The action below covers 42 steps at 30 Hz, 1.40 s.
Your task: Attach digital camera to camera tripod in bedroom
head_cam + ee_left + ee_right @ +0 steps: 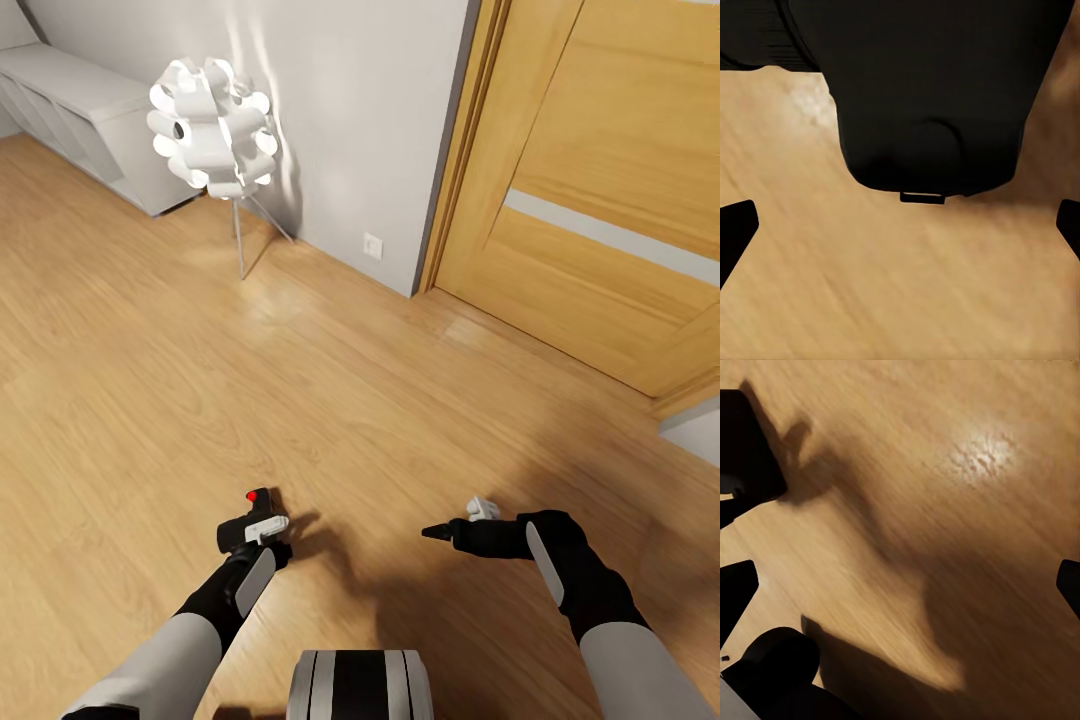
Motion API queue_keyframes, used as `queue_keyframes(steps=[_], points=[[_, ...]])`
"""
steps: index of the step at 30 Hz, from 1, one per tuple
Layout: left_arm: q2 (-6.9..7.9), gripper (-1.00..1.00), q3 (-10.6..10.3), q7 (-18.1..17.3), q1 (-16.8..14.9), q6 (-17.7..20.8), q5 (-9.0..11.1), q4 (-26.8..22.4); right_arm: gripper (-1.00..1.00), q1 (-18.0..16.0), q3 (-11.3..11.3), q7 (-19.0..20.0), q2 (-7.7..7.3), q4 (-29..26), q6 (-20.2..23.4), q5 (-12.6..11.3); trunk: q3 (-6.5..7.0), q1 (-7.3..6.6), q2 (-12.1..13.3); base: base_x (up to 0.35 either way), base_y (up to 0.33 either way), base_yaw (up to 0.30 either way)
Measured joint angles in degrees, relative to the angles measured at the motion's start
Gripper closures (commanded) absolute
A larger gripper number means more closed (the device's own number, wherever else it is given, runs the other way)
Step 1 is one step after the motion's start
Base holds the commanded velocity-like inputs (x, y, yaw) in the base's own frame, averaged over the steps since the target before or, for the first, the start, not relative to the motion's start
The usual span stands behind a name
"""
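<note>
The left pincer (262, 525) is clamped on the digital camera (258, 512), held low over the bedroom's wood floor (150, 400), well short of the wooden door (600, 190). The right pincer (440, 531) hangs beside it, its fingers apart. Open floor runs from the door past a white floor lamp (213, 125) to the white cube shelves (80, 110).

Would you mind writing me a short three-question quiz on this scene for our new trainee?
1. True or false: the digital camera lies on the wood floor.
2. Which stands beside the white floor lamp? A) a bed B) a low white shelf unit C) a tripod
3. Fill in: the wooden door is at the head view's ____ side.

Key:
1. False: it sits at the left gripper, above the floor.
2. B.
3. Right. The right gripper hangs empty over the floor in front of it.
</note>
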Motion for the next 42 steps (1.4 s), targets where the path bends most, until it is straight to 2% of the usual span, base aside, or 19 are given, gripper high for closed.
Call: queue_keyframes(steps=[15,19,25,42], points=[[0.03,-1.00,0.7,0.0,0.0,-0.4,0.7,0.6,-1.00,0.0,-0.4,-1.2,0.00,-0.1,0.1,0.0,0.00,0.00,0.0,0.000,0.000,0.000],[-0.06,-1.00,0.9,0.0,0.0,-0.4,0.8,0.7,-1.00,0.0,-2.5,-2.5,0.00,0.1,0.2,0.0,0.00,0.00,0.0,0.000,0.000,0.000],[-0.20,-1.00,0.9,0.1,0.0,-0.6,0.9,0.7,-1.00,0.0,-4.4,-2.9,0.00,0.2,0.5,-0.1,0.00,0.00,0.0,0.000,0.000,0.000],[-0.20,-1.00,1.0,0.2,0.0,-2.2,1.0,0.7,-1.00,0.0,-4.9,-3.0,0.00,0.4,0.6,-0.1,0.00,0.00,0.0,0.000,0.000,0.000]])
